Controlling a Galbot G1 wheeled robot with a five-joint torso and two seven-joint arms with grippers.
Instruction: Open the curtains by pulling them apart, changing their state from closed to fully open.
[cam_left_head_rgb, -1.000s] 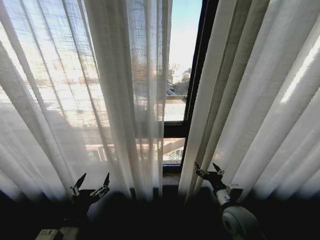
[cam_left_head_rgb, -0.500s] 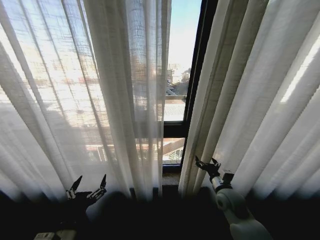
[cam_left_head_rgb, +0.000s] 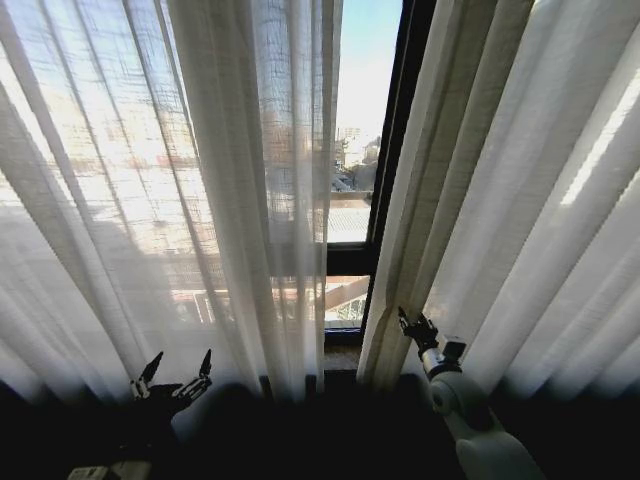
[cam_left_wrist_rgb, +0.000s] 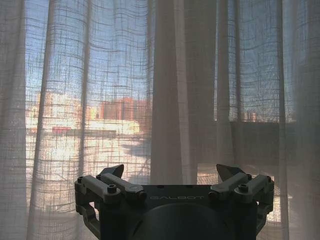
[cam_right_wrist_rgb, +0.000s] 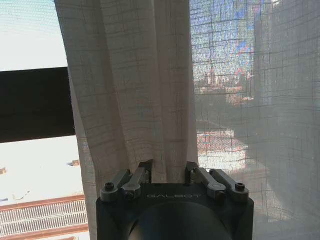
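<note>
Two sheer white curtains hang before the window with a narrow gap between them. The left curtain (cam_left_head_rgb: 230, 200) covers the left half; its pleats fill the left wrist view (cam_left_wrist_rgb: 165, 100). My left gripper (cam_left_head_rgb: 170, 375) is low in front of that panel, open, with nothing between its fingers (cam_left_wrist_rgb: 170, 172). The right curtain (cam_left_head_rgb: 500, 200) hangs at the right. My right gripper (cam_left_head_rgb: 418, 326) is at that panel's inner edge, near the bottom. In the right wrist view the gripper (cam_right_wrist_rgb: 167, 167) has its fingers drawn in around a bunched fold of the right curtain (cam_right_wrist_rgb: 130, 90).
A dark vertical window frame bar (cam_left_head_rgb: 400, 130) stands in the gap, with a horizontal bar (cam_right_wrist_rgb: 30, 105) across it. City buildings and bright sky show through the glass. The dark sill (cam_left_head_rgb: 340, 380) runs along the bottom.
My right gripper moved to the right curtain's inner edge and its fingers went from wide apart to partly closed around a fold. My left gripper stayed nearly in place, still open.
</note>
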